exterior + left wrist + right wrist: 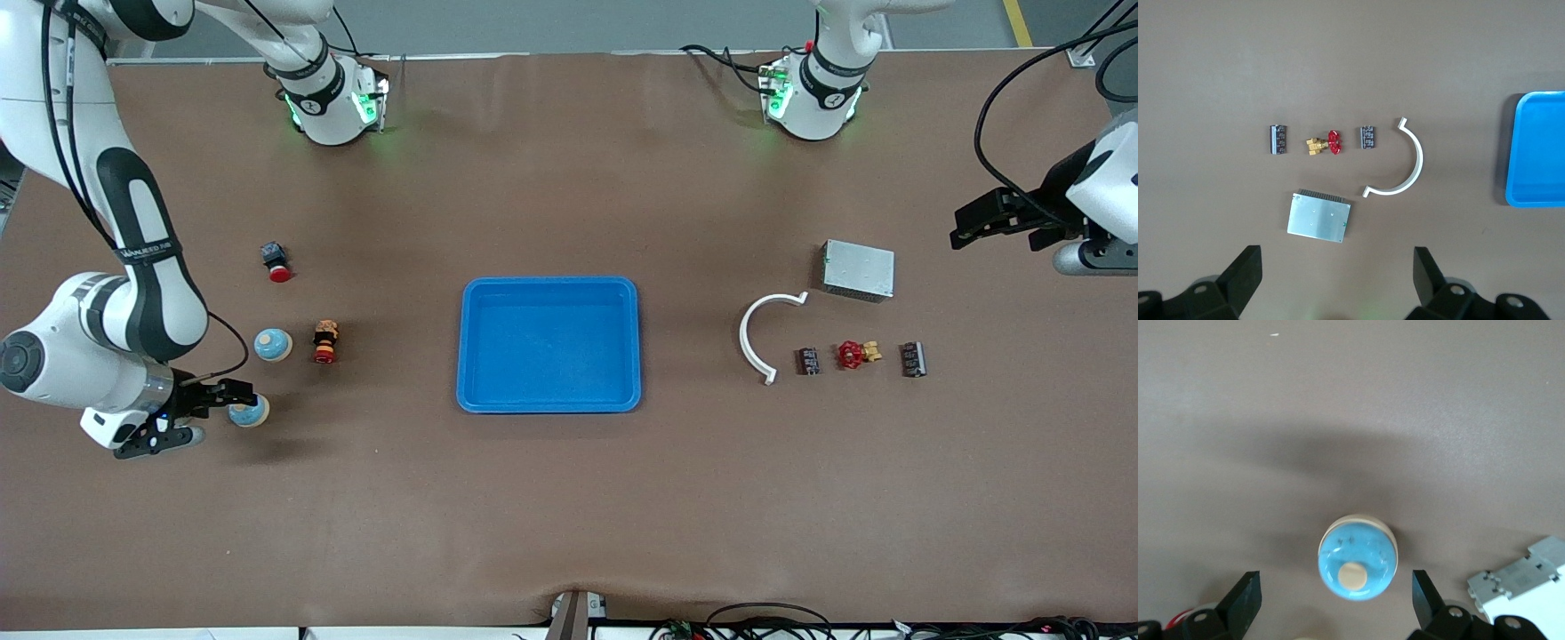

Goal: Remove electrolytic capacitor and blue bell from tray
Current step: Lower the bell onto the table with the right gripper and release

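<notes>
Capacitors, two small dark cylinders with printed bands, lay toward the left arm's end of the brown table (569,516): one capacitor (808,360) just beside the tip of a white curved plastic clip (756,336), the other capacitor (913,358) closer to that end's edge, and a red-handled brass valve (853,354) between them. A silver metal box (858,269) sat farther from the front camera than these. An empty blue rectangular plastic tray (548,344) occupied the table's middle. Toward the right arm's end stood two blue dome-shaped bells, one bell (272,344) beside a red and yellow push-button switch (325,341), the other bell (250,412) nearer the front camera, under the right gripper (182,414), whose fingers stood wide open and held nothing. A red-capped black button (276,261) lay farther from the camera. The left gripper (994,220) hung high above the table toward its own end, fingers spread and empty. In the left wrist view, both capacitors (1277,139) (1367,137), the valve (1324,143), clip (1403,163), box (1319,216) and a tray corner (1537,150) showed past the parted gripper (1336,275). In the right wrist view, a blue bell (1357,559) with a cream knob sat between the spread fingers (1245,600), untouched, with a white plastic block (1525,577) at the frame's edge.
</notes>
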Motion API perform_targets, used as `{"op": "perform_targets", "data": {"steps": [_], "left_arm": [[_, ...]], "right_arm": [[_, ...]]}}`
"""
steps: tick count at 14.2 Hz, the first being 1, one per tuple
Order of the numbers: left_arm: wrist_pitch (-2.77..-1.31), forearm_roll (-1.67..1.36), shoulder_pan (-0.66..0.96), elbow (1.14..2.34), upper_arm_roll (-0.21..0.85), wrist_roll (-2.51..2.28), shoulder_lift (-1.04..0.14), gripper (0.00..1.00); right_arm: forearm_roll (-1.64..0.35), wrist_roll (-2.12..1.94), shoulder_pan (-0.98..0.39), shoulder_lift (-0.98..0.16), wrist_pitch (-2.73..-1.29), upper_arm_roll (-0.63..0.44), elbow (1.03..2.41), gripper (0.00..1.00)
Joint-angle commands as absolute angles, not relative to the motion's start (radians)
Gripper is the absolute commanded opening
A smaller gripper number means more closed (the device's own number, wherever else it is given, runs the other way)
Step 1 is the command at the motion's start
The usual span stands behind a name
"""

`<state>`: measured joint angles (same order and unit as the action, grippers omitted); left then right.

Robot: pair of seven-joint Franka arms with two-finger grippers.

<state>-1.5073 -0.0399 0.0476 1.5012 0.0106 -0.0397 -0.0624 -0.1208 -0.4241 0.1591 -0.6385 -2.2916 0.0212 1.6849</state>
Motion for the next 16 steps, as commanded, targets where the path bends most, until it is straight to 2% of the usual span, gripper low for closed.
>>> {"op": "perform_targets", "data": {"steps": [1,16], "left_arm": [[-1.526,-0.029,0.046,1.502,0.012,-0.046,-0.066,1.0],[-1.566,-0.026,0.049,1.529,0.012,-0.04,-0.055,1.0]], "right_arm": [[-0.132,-0.423,0.16,-0.652,-2.385,0.021,1.739,1.0],[-0.143,-0.408,0.143,-0.667,-2.387,0.026,1.758,1.0]]}}
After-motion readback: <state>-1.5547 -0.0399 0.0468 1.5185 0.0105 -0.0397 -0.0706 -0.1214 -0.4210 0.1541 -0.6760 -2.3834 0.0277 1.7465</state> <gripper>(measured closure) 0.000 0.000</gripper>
